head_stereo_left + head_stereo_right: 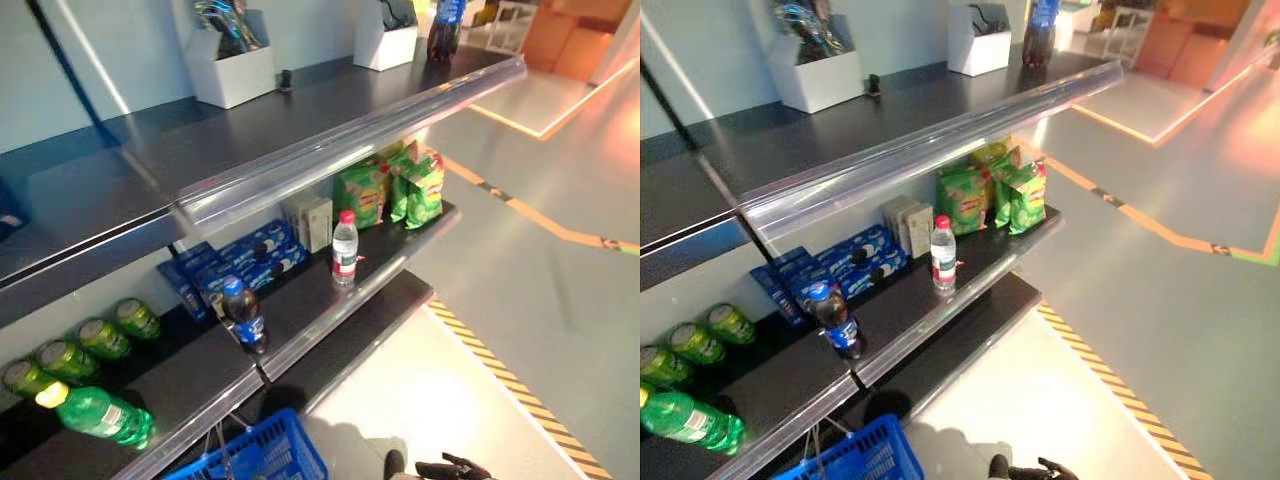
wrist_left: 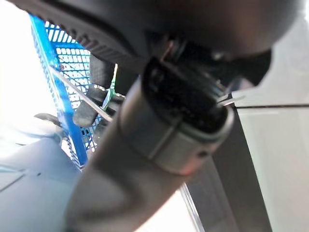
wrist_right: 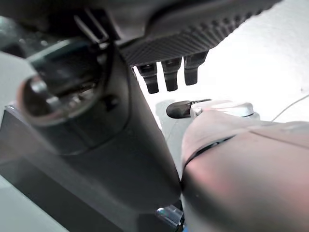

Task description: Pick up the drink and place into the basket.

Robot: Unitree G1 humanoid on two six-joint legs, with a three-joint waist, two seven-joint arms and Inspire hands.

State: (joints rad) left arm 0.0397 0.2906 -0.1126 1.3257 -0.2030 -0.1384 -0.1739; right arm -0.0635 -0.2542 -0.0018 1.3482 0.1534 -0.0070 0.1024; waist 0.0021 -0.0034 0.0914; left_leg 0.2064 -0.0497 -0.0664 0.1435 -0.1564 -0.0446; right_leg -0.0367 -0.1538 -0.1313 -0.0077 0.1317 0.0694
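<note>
A cola bottle with a blue cap (image 1: 243, 313) stands at the front edge of the middle shelf (image 1: 300, 310). A clear water bottle with a red cap (image 1: 344, 247) stands further right on the same shelf. A green bottle (image 1: 100, 412) stands upright at the lower left, with green cans (image 1: 80, 345) behind it. The blue basket (image 1: 262, 452) hangs low in front of the shelf. My left hand (image 2: 94, 104) is shut on its thin wire handles (image 2: 79, 93). My right hand (image 1: 455, 467) is low at the right, open and empty, away from the shelf.
Blue biscuit packs (image 1: 250, 255), beige boxes (image 1: 312, 220) and green snack bags (image 1: 400, 185) line the back of the middle shelf. White boxes (image 1: 235, 65) and a dark bottle (image 1: 445, 28) stand on the top shelf. A yellow-black striped tape (image 1: 510, 390) runs along the floor.
</note>
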